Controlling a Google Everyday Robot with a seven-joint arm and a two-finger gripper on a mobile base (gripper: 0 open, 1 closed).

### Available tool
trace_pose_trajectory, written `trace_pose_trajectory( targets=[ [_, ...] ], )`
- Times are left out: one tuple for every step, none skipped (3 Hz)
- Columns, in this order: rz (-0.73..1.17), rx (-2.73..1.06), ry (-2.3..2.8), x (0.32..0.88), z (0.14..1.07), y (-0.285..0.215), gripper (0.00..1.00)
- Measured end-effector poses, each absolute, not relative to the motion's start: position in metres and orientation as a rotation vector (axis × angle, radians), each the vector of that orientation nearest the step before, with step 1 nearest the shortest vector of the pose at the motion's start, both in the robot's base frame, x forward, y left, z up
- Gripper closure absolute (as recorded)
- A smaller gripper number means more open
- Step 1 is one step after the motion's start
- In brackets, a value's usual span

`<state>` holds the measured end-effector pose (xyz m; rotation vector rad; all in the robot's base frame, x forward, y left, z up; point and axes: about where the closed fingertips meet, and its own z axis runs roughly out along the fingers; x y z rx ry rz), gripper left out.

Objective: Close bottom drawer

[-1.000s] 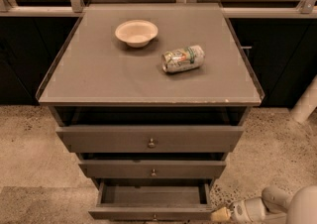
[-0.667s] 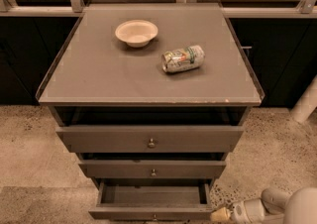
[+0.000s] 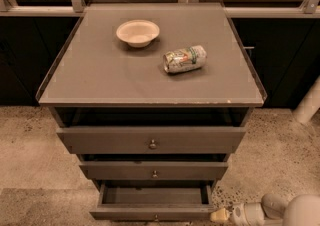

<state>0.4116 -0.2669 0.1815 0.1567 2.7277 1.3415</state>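
The bottom drawer (image 3: 129, 213) sits lowest in the cabinet, pulled well out. Its slim matte grey-brown front juts past the two above, its shallow rectangular tray shows from overhead, and a small round metal knob (image 3: 156, 217) sits at the centre of the front. The gripper (image 3: 220, 215), a pale rounded tip on a white cylindrical arm, lies low at the drawer's front right corner, just beside it; it is shut. Above are the middle drawer (image 3: 115, 171) and the taller top drawer (image 3: 100, 140), both slightly out. On the smooth flat cabinet top (image 3: 90, 77), a shallow cream bowl (image 3: 138, 32) stands near the back edge and a dented can (image 3: 185, 59) lies on its side toward the right edge. The floor (image 3: 25, 140) is speckled stone.
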Motion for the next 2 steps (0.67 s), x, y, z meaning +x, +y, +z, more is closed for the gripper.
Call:
trace_pose_trajectory(
  targets=[
    [1.335,0.225,2.647,0.427,0.174,-0.262,1.00],
    [1.330,0.284,2.544,0.449,0.177,-0.258,1.00]
  ],
)
